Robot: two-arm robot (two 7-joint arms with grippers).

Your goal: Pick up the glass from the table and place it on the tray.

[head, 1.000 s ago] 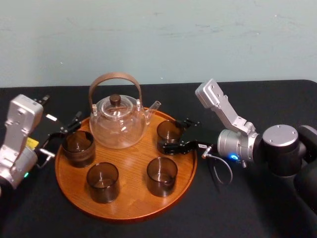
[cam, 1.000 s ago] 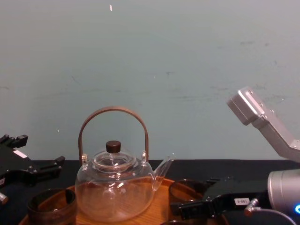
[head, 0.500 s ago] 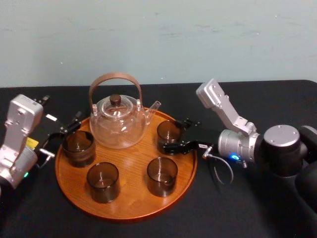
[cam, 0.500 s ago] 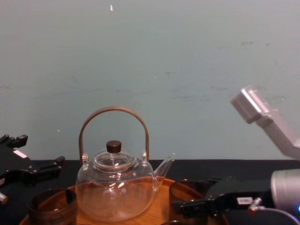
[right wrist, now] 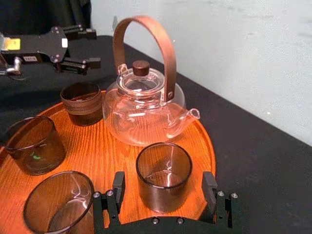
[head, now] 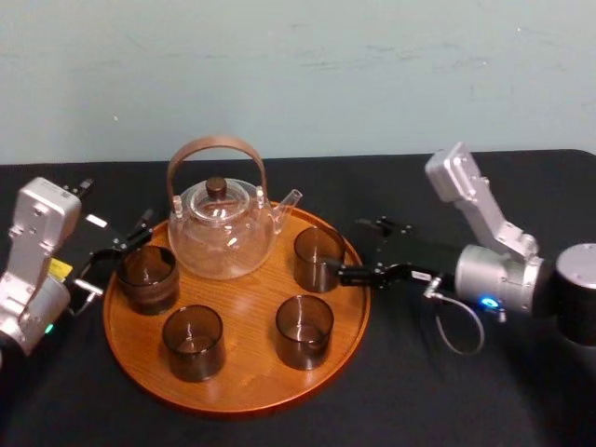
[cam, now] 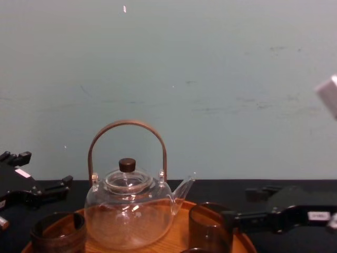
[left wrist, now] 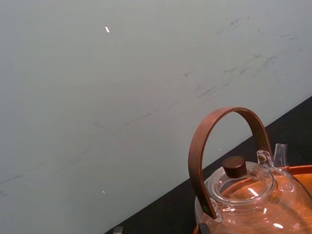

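Tray [head: 247,365]: round, orange-brown wood with a low rim, lying on my black table [head: 419,400] towards its left half.

Glass [head: 318,258]: clear and smoky, upright on the tray at its right edge, just inside the rim. Nothing grips it.

Right gripper [head: 346,247]: mine, reaching in level from the table's right side, with its tips at the tray's right rim. The jaws are spread wide. In the right wrist view the glass stands between the two fingers [right wrist: 118,184] with a gap on each side, touching neither.

Left gripper [head: 114,209]: mine, resting just off the tray's left edge. The jaws are spread and carry nothing.

Teapot [head: 222,228]: clear glass with a brown arched handle and a dark knob on the lid. It stands at the tray's rear edge, spout towards the glass.

Three other glasses, all upright on the tray:
- a darker one [head: 147,277] at the left edge, nearest my left gripper;
- one [head: 193,342] at the front left;
- one [head: 304,331] at the front right, near the first glass but apart from it.
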